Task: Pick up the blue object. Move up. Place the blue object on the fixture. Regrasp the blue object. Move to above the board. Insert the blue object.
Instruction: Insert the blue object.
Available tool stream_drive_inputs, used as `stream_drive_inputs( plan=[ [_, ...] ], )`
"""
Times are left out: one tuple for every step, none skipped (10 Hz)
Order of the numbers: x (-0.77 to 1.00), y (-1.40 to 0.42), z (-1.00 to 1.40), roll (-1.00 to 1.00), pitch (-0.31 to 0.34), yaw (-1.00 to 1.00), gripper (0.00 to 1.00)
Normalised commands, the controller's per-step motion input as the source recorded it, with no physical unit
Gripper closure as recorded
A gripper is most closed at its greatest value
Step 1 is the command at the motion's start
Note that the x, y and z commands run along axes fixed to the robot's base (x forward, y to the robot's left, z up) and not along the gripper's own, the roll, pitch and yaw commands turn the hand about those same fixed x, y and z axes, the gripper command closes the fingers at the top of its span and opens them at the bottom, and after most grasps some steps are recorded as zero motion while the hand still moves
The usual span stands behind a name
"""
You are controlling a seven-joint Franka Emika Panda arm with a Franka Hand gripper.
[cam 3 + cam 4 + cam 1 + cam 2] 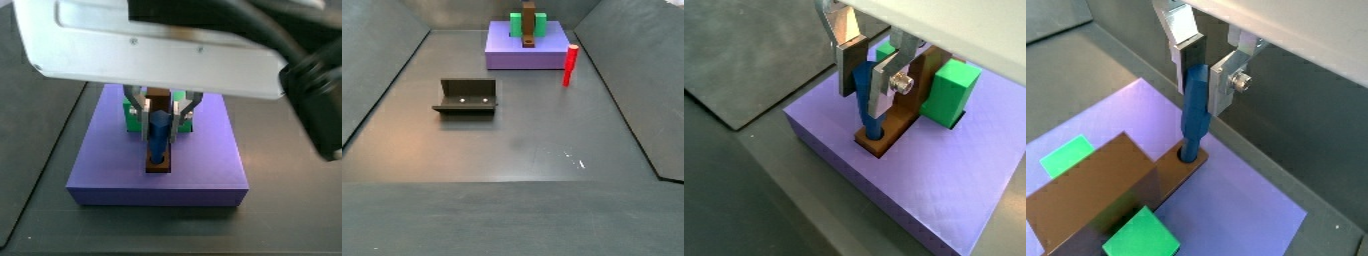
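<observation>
My gripper point(869, 95) hangs over the purple board point(938, 180) and is shut on the blue object point(869, 122). The blue object stands nearly upright between the fingers. Its lower end sits in the round hole of the brown bar point(887, 146) on the board. Both wrist views show this: gripper point(1204, 92), blue object point(1193, 125), brown bar point(1100, 195), board point(1247, 205). In a side view the gripper point(160, 112) holds the blue object point(158, 135) over the board point(160, 180), with the arm's body hiding what lies above. The fixture point(465, 97) stands empty on the floor.
A green block point(955, 92) stands on the board beside the brown bar. A red peg point(571, 65) stands upright on the floor at the board's point(509, 55) corner. Grey sloping walls bound the floor on both sides.
</observation>
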Motion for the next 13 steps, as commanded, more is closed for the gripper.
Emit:
stream_drive_inputs(
  plan=[
    [0.00,0.20,-0.34,-0.09,0.000,-0.17,1.00],
    [0.00,0.19,-0.33,-0.11,0.000,-0.15,1.00],
    [0.01,0.11,-0.31,-0.16,0.000,-0.09,1.00],
    [0.10,0.05,-0.25,-0.21,0.000,-0.04,1.00],
    [0.07,0.07,-0.30,-0.23,0.000,-0.05,1.00],
    [0.04,0.09,-0.34,-0.22,0.000,-0.06,1.00],
    [0.09,0.21,-0.33,-0.17,0.000,-0.11,1.00],
    [0.06,0.28,-0.27,-0.17,0.011,-0.15,1.00],
    [0.10,0.15,-0.32,-0.20,0.000,-0.13,1.00],
    [0.03,-0.03,-0.36,-0.14,0.000,0.00,1.00],
    [0.00,-0.10,-0.34,-0.08,0.000,0.00,1.00],
    [0.00,-0.02,-0.23,-0.03,0.000,0.00,1.00],
    [0.00,0.00,0.00,0.00,0.000,0.00,1.00]
  ],
)
